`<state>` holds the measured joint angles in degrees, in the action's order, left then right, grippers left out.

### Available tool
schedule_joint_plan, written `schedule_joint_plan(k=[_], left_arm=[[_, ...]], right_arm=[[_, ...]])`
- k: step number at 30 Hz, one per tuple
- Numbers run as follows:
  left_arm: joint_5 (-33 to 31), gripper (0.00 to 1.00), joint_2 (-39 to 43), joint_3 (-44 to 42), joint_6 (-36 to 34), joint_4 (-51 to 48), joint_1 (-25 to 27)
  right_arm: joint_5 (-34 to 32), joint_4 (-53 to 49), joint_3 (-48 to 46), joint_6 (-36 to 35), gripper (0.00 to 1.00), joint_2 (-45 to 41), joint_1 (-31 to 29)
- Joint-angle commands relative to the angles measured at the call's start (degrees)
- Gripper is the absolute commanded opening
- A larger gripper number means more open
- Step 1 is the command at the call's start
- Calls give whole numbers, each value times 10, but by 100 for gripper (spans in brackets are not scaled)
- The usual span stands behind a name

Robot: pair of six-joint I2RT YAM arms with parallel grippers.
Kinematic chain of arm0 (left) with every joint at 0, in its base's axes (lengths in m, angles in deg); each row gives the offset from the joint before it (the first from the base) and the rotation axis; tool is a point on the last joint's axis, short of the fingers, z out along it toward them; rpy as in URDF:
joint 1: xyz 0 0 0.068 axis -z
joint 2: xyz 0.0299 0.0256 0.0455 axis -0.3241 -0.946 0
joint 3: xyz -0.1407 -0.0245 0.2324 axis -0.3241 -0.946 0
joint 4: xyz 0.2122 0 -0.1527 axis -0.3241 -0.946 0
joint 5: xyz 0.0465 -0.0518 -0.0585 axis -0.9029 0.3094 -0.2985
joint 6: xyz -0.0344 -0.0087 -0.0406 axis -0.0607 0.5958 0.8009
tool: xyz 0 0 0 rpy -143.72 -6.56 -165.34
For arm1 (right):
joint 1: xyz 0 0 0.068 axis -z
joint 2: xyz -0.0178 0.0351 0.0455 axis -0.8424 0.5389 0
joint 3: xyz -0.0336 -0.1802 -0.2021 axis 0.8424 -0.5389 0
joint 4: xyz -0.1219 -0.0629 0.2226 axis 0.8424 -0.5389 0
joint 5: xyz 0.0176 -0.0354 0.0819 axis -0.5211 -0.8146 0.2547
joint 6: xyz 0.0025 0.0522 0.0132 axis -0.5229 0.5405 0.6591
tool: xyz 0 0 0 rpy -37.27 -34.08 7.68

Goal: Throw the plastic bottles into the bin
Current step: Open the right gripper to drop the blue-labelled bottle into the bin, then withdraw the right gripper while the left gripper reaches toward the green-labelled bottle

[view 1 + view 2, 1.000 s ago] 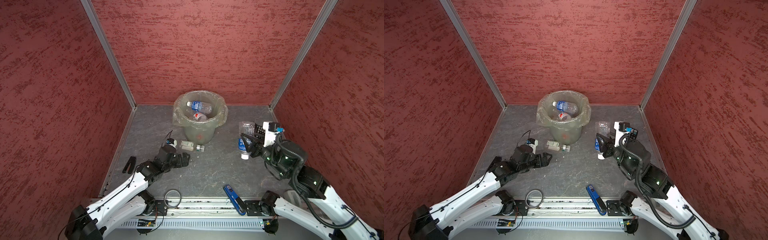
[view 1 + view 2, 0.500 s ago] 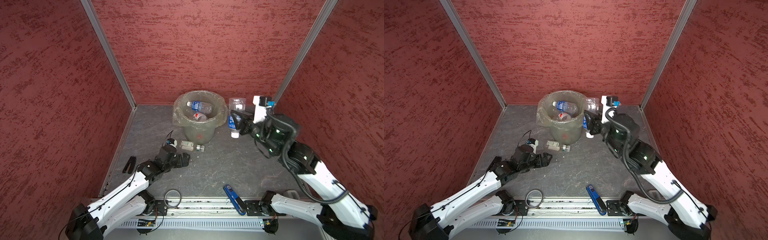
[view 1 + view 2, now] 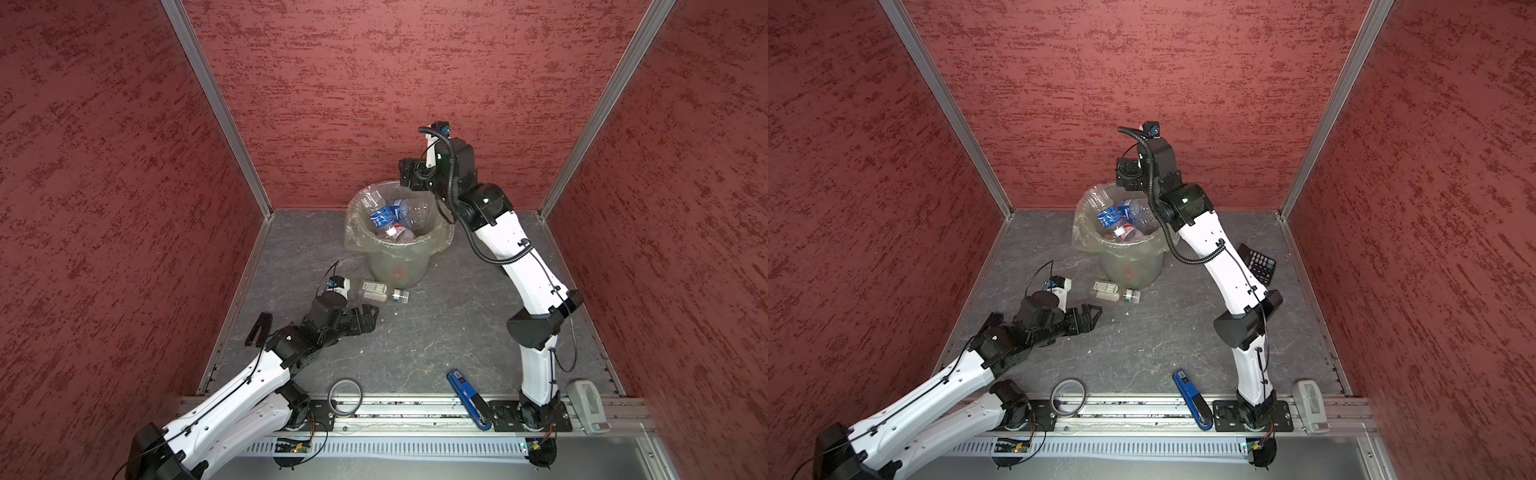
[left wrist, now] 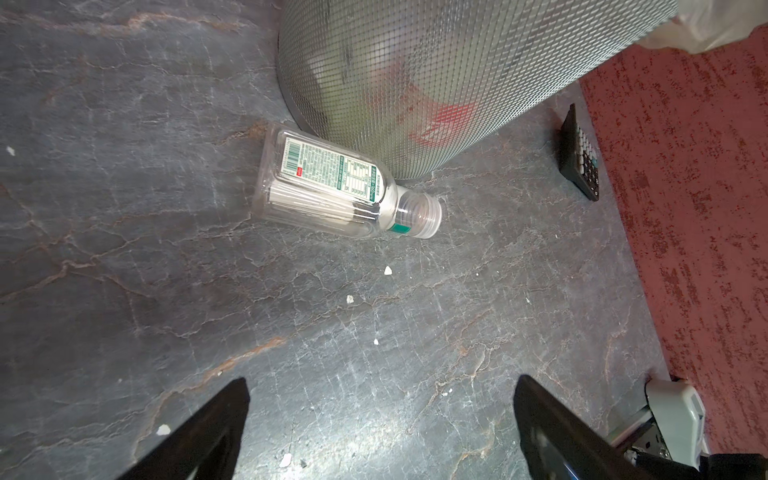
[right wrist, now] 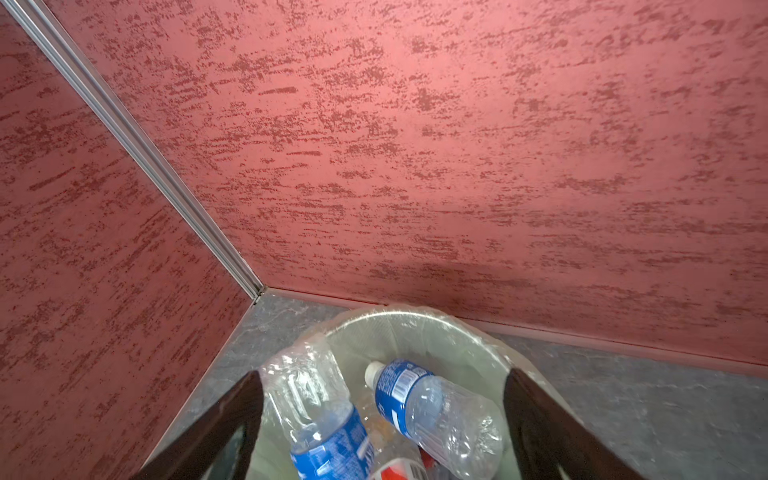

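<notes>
Nearest, along the metal rail (image 3: 415,409) at the front edge: a grey tape ring (image 3: 345,395) left of centre, a flat blue-and-black tool (image 3: 467,398) right of centre, a pale grey device (image 3: 586,405) at the far right end. A little further in, at the left edge of the dark desk (image 3: 415,332), a small black piece (image 3: 258,334), too small to name. Next, low over the desk on the left, the left fingers (image 3: 1094,309): spread to their widest, gripping nothing, aimed toward the bin (image 3: 399,266). Just beyond them, flat on its side on the desk, one clear bottle (image 4: 332,187) with a white-and-green label, cap to the right, just beside the foot of the bin, touching it or nearly so, apart from the left fingers. Off to the right at much the same depth, near the right edge of the desk and half hidden behind the right arm (image 3: 1225,266) in a top view, a black calculator (image 3: 1257,262). Further back, mid-scene, the grey-green bin itself, upright, clear bag (image 3: 357,237) folded over the rim. Holds three bottles at least: a blue-labelled bottle (image 5: 415,399) with a white cap, a second blue-labelled bottle (image 5: 328,449) toward the left side, a red-labelled bottle (image 3: 400,231) lower down. Farthest, raised above the far right part of the rim, the right fingers (image 5: 540,428): wide apart, nothing held, the binned bottles in plain sight below the gap
</notes>
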<state>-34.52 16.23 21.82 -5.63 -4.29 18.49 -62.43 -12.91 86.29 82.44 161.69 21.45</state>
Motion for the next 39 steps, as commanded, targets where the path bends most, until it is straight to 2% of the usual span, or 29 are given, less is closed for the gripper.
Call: schedule_joint_plan(k=[1,13,20,28,31,36,39], left_arm=[[-5,99,-11,-13,3,0,3],[-14,100,-59,11,37,30,2],[-35,100,-131,32,88,58,0],[-30,99,-234,37,129,153,-12],[-21,99,-262,39,134,182,-25],[-16,100,-265,37,136,211,-38],[-3,100,-272,41,139,216,-56]], right_arm=[[-17,46,-54,-13,92,-113,-2],[-28,100,-293,-16,92,-275,-2],[-18,134,-457,-1,93,-376,-2],[7,138,-619,28,93,-465,-2],[45,151,-698,46,91,-500,-2],[146,205,-829,94,82,-529,-2],[173,245,-895,126,79,-535,-2]])
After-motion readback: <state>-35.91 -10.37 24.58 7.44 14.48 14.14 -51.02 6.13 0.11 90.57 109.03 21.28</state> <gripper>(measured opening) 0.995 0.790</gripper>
